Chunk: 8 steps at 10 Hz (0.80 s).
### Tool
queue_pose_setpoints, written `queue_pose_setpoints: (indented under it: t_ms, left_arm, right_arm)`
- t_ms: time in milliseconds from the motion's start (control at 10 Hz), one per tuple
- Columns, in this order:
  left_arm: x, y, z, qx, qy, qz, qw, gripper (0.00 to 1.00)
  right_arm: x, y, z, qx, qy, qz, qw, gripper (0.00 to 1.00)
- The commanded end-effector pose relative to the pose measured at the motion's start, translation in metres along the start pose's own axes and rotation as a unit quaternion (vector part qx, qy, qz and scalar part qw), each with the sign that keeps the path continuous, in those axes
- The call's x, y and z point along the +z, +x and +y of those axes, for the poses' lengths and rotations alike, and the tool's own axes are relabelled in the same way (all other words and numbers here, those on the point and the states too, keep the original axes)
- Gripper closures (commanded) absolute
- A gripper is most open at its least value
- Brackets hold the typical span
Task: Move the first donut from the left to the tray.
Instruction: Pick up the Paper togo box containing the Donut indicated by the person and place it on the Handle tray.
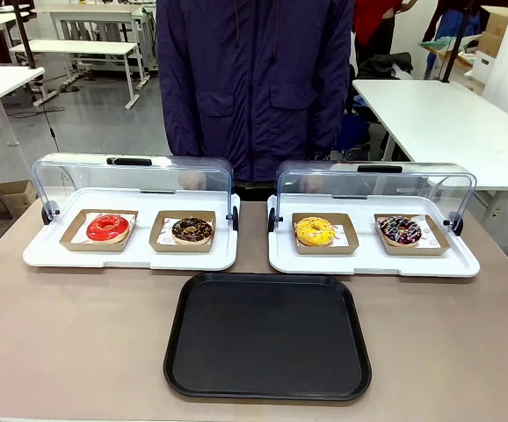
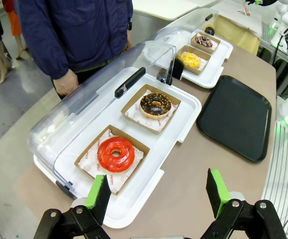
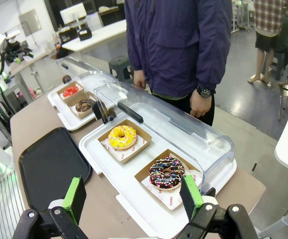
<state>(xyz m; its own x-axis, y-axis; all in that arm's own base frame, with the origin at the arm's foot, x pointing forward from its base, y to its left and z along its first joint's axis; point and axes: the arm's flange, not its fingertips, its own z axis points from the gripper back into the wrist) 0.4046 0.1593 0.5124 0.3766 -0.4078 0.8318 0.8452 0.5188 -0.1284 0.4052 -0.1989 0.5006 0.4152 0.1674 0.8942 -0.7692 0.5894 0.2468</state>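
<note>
We see the red-iced donut [image 1: 107, 228] lying in its brown cardboard holder [image 1: 71, 230] at the 9 o'clock end of the left white tray [image 1: 131, 261]. The clear lid [image 1: 131, 180] is raised behind it at 12 o'clock, and a chocolate donut [image 1: 192, 229] sits just beside it at 3 o'clock. The black tray [image 1: 267, 338] lies on the table [image 1: 69, 352], nearer us, at about 4 o'clock from the red-iced donut and apart from it. A person [image 1: 254, 79] stands at 12 o'clock.

In the left wrist view, the left gripper [image 2: 158, 191] hangs with its 2 fingers spread wide, gripping nothing, and the red-iced donut is at 11 o'clock from it. The right gripper [image 3: 133, 196] is likewise spread, with a sprinkled donut [image 3: 166, 174] at 1 o'clock from it.
</note>
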Motion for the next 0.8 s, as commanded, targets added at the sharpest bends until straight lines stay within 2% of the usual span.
queue_pose_setpoints:
  t_ms: [0, 700]
  left_arm:
    - [0.0005, 0.0005, -0.0005, -0.005, -0.004, -0.003, 1.000, 0.00]
    - [0.0005, 0.0005, -0.0005, -0.005, -0.004, -0.003, 1.000, 0.00]
  right_arm:
    - [-0.0017, 0.0001, 0.0022, 0.006, 0.001, -0.009, 1.000, 0.00]
    - [-0.0017, 0.0001, 0.0022, 0.006, 0.001, -0.009, 1.000, 0.00]
